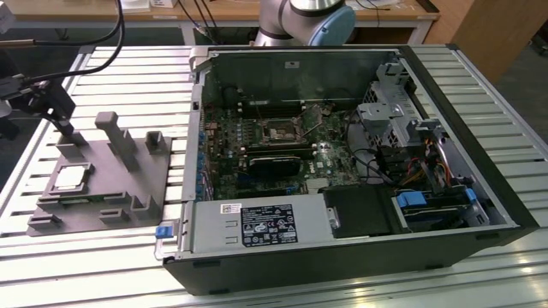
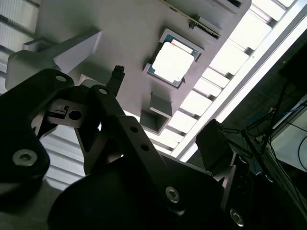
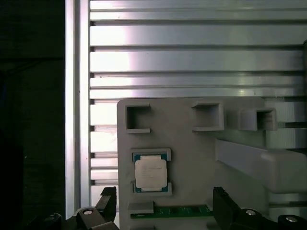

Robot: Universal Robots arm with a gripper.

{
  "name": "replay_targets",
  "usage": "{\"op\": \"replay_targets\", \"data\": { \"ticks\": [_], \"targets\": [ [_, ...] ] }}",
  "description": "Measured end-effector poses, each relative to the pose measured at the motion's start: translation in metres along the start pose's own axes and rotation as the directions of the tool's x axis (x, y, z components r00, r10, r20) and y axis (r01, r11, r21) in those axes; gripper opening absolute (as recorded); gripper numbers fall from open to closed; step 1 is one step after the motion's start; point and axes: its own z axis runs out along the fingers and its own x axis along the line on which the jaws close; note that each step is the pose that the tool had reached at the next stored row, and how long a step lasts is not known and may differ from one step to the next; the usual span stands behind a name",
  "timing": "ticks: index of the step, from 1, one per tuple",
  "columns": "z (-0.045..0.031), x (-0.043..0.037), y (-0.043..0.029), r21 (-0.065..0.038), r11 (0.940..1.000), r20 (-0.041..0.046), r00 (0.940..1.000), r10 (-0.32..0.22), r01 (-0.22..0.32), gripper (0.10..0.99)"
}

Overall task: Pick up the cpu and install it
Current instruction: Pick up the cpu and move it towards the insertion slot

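Note:
The cpu [image 1: 70,178] is a small silver square lying flat in a recess of the grey plastic tray [image 1: 115,168], at the exterior view's left. My gripper [image 1: 58,120] hangs above the tray's far end, apart from the chip. In the first wrist view the cpu [image 3: 150,172] sits in its pale frame on the tray [image 3: 192,143], with the gripper [image 3: 164,192] open and its two dark fingers spread wide on either side. The second wrist view shows the bright cpu [image 2: 172,62] beyond the open gripper [image 2: 164,100], nothing held.
An open black computer case [image 1: 342,263] lies to the exterior view's right of the tray, with the motherboard's dark socket [image 1: 281,133] near its middle. Upright blocks [image 1: 115,138] rise from the tray. Everything rests on a slatted metal table [image 1: 128,77].

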Motion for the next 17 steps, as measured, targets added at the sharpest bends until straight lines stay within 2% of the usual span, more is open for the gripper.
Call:
{"op": "replay_targets", "data": {
  "ticks": [17],
  "targets": [
    [0.0098,0.0003,-0.0005,0.000,1.0000,0.0000,1.0000,0.000,0.000,0.878]
  ]
}}
